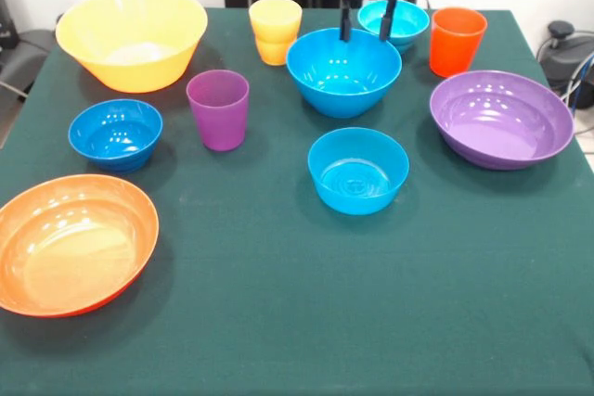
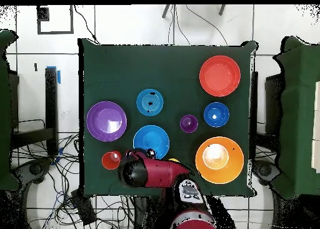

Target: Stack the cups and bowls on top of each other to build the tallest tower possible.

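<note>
Bowls and cups lay unstacked on the green table [image 1: 278, 322], from the wide orange bowl [image 1: 74, 243] nearest, past the purple cup [image 1: 218, 108], to the mid-blue bowl [image 1: 343, 71] where the gripper [image 1: 368, 18] hung open, empty.

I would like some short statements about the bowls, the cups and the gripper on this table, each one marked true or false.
1. The purple plastic cup stands upright on the green tablecloth. True.
2. The yellow plastic cup sits inside the large yellow bowl. False: it stands on the cloth beside that bowl.
3. The gripper hangs open above the far rim of the bigger mid-blue bowl. True.
4. A tower of bowls is already built. False: every bowl stands alone.
5. The wide orange bowl holds the small dark blue bowl. False: they stand apart.
</note>
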{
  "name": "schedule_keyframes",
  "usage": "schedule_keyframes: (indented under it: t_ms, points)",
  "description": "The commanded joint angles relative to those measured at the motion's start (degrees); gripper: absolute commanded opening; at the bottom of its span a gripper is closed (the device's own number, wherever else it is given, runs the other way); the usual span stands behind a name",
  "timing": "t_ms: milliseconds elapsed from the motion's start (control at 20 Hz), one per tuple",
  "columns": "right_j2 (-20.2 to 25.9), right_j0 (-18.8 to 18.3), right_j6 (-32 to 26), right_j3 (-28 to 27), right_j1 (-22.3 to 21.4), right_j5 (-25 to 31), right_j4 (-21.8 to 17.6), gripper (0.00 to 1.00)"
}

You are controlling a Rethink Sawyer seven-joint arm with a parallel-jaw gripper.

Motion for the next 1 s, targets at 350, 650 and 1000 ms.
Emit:
schedule_keyframes:
  t_ms: [350, 650, 1000]
  points:
    - [4.8, 1.3, 8.0, -5.8, 6.4, -6.3, -2.0, 1.0]
    - [4.2, 2.9, 9.0, -6.0, 7.2, -7.2, -0.8, 1.0]
    - [4.9, 3.8, 9.8, -5.4, 6.9, -6.8, 0.3, 1.0]
